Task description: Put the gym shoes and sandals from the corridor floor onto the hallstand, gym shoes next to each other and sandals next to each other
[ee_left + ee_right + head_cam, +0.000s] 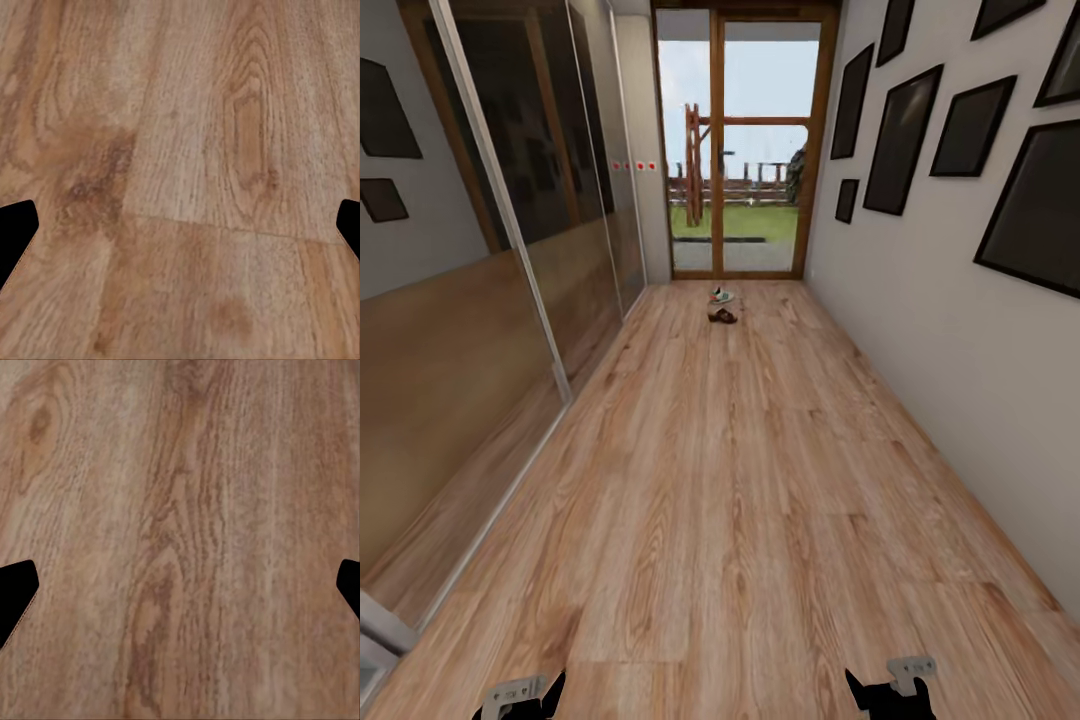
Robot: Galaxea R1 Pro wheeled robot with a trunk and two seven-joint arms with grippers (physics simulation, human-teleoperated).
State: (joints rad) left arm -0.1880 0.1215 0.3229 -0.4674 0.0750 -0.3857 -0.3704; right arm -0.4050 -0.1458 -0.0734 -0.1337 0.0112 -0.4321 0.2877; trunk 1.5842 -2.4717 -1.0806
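Observation:
Far down the corridor floor (740, 480), close to the glass door, lies a cream-white gym shoe (722, 296) with a brown sandal (723, 316) just in front of it. They are too small to tell apart further. The hallstand is out of view. My left gripper (520, 698) and right gripper (887, 688) hang low at the near edge of the head view, far from the shoes. In the wrist views, the left gripper (180, 232) and right gripper (180, 592) are open over bare planks, with nothing between the fingers.
A mirrored sliding wardrobe (510, 260) lines the left side. The right wall (950, 330) carries several dark picture frames. A wood-framed glass door (745, 150) closes the far end, with a garden behind it. The wood-plank floor runs between me and the shoes.

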